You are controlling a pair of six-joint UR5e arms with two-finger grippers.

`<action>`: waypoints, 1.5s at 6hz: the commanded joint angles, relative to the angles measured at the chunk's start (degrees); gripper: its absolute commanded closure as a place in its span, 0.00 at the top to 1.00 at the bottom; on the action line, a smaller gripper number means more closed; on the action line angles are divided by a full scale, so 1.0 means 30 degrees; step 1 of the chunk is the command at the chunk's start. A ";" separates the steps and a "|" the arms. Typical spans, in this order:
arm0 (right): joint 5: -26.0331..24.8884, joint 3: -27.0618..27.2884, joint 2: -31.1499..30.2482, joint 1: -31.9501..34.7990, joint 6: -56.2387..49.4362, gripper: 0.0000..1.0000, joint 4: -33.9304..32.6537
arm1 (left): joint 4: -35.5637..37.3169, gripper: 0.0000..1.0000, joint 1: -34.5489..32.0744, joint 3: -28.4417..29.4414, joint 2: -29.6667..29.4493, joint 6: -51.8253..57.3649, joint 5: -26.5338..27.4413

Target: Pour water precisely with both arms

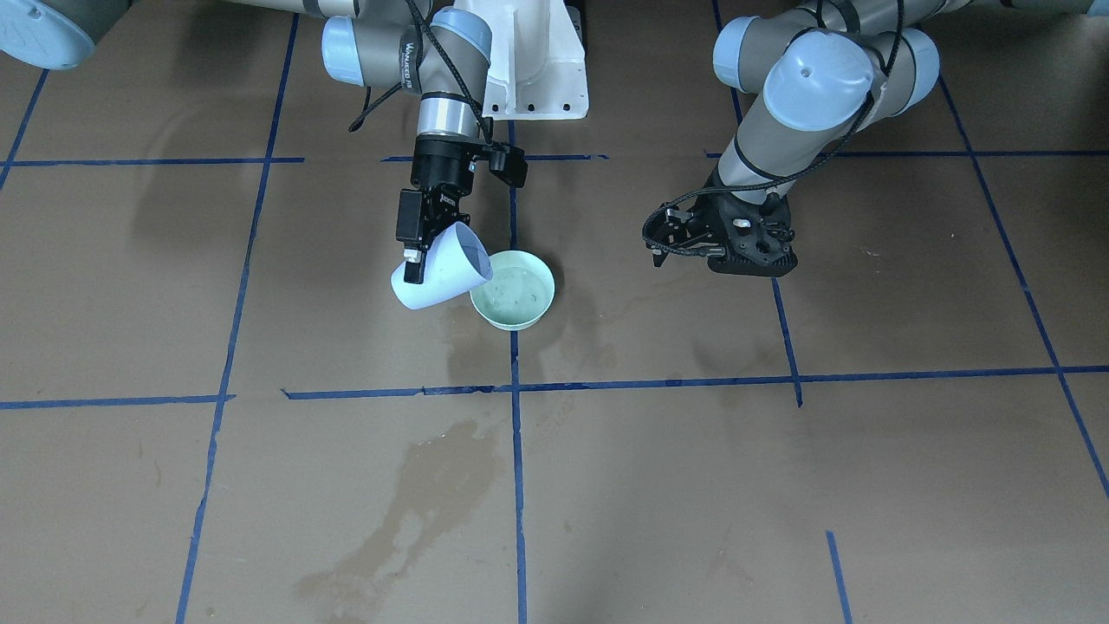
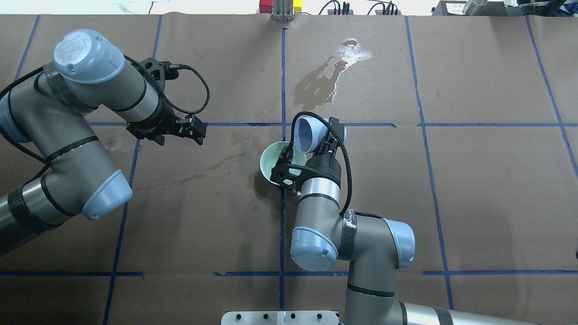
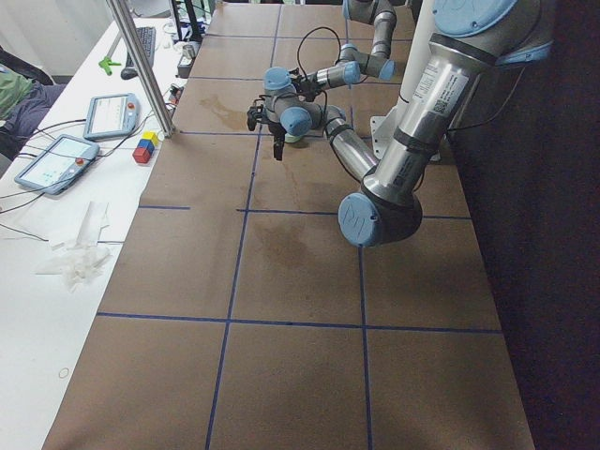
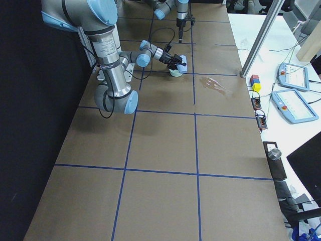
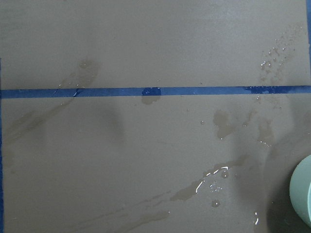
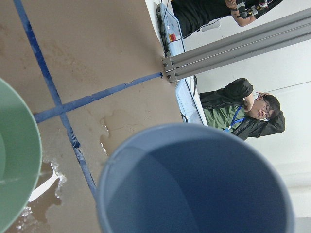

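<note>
Mint-green round plastic bowl (image 1: 520, 326) sits at mid-table on the brown paper table cover (image 1: 866, 477), and the water (image 1: 518, 293) shows as a faint rippled sheen inside it. At the bowl's nine o'clock in the front-facing view, the right gripper (image 1: 418, 251) pinches the wall of a pale blue plastic cup (image 1: 442, 273). The cup is tipped steeply, with its lip over the bowl's rim. The right wrist view looks into the cup, and no liquid can be made out there. The left gripper (image 1: 719, 243) hovers well apart at three o'clock; its fingers look spread and hold nothing.

The pour seems at or near its end. Doing it well means rolling the wrist slowly and keeping the lip inside the rim rather than on it. The grip should be light, so the soft cup does not buckle and squirt. Darker wet patches (image 1: 433, 494) at the bowl's six o'clock suggest that drips land easily, so the cup should come upright before it moves away.
</note>
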 commanded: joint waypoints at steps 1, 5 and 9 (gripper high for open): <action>0.0130 0.0282 -0.0060 -0.0019 0.2129 0.00 0.0885 | 0.0000 1.00 0.0000 -0.0001 0.0000 0.0000 0.0000; 0.4193 0.3605 -0.1517 0.0477 0.9363 0.00 0.3851 | 0.0029 1.00 0.0000 -0.0089 0.0000 0.0000 0.0000; 0.5638 0.6427 -0.5346 0.1995 1.3886 0.00 0.3997 | 0.0029 1.00 0.0000 -0.0206 0.0000 -0.0348 0.0000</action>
